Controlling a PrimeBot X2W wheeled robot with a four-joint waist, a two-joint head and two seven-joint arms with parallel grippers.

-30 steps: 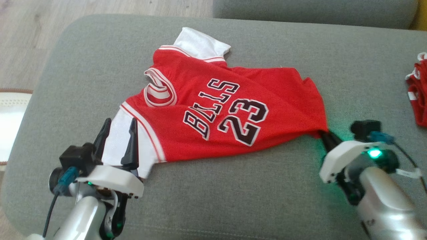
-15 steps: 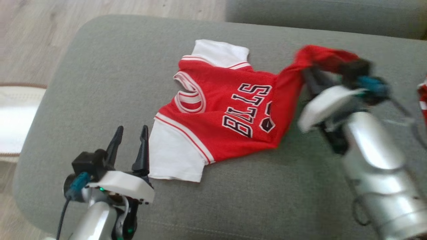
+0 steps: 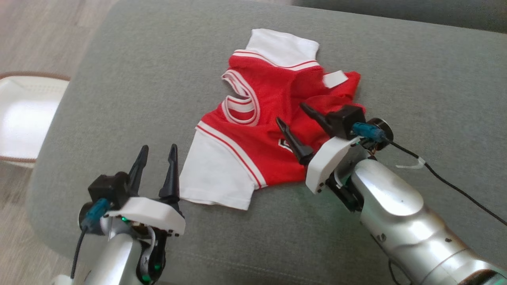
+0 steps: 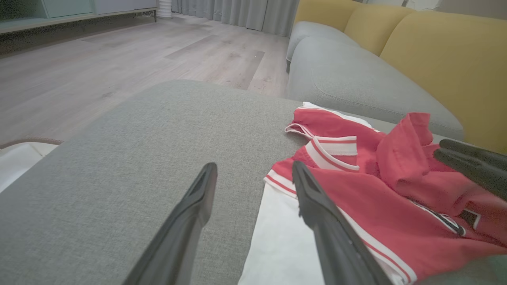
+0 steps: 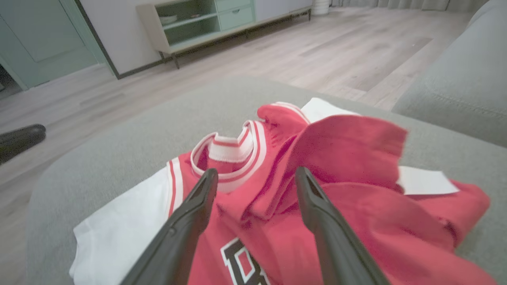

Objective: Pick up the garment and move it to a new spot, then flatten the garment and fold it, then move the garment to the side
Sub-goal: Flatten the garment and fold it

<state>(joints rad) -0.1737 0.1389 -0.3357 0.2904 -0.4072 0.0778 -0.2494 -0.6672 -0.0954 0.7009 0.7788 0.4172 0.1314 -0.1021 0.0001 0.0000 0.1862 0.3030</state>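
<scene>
Garment (image 3: pixel 253 146), a red jersey w/ white sleeves, is seen lying crumpled on the grey cushion (image 3: pixel 416 71) between the two arms, w/ its hem end flopped back over the chest. It is judged light, thin and v. soft. No stiffness is shown and folds are kept where they lie, so sagging and bunching are expected if it is lifted at one pt only. A slightly slick knit is suspected; not fragile. It is best taken at the edges: the doubled-over hem corner (image 3: pixel 350 81) by the right gripper (image 3: pixel 289 112), and the near sleeve (image 3: pixel 214 178) just beside the left gripper (image 3: pixel 159 147). Both grippers are seen w/ fingers spread, nothing pinched. Counted: 1 garment, 2 white sleeves, 1 collar (image 3: pixel 241 99), 1 white label (image 3: pixel 334 78), 2 grippers.
</scene>
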